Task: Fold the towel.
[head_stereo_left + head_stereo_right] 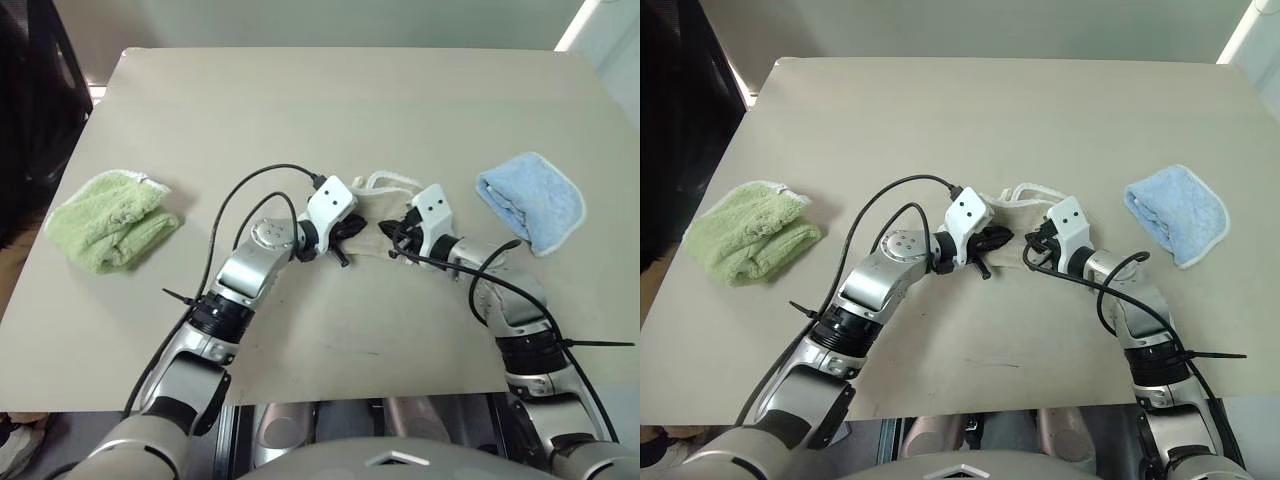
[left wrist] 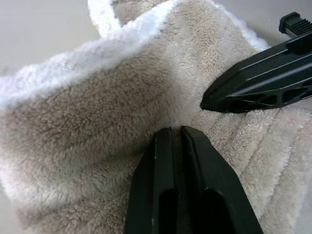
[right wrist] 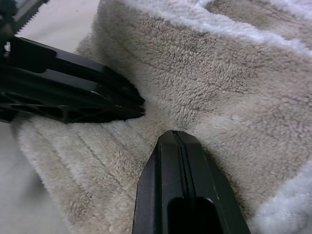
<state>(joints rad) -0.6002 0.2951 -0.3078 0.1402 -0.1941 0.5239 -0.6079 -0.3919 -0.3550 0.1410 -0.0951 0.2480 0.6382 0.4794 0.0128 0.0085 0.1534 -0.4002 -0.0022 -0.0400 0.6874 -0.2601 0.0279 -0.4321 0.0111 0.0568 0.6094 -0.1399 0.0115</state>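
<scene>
1. Towel (image 1: pixel 375 215): beige terry, folded mid-table (image 1: pixel 330 110) between the two arms, white edging humped up at the far side.
2. Step looks like the press after a fold. Left pincer (image 2: pixel 176 130) and right pincer (image 3: pixel 174 134) are both clenched, tips buried in the pile, apparently pressing on the cloth.
3. Next move probably calls for the pincers to move apart, leaving the folded cloth lying flat.
4. Pose: both forearms converge inward, pincers angled slightly down, tips close together.

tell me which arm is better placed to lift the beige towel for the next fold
Neither clearly: the left gripper and right gripper are both shut on the beige towel, near its middle, tips almost meeting. No lift looks due; both arms likely draw apart, leaving it folded.
</scene>
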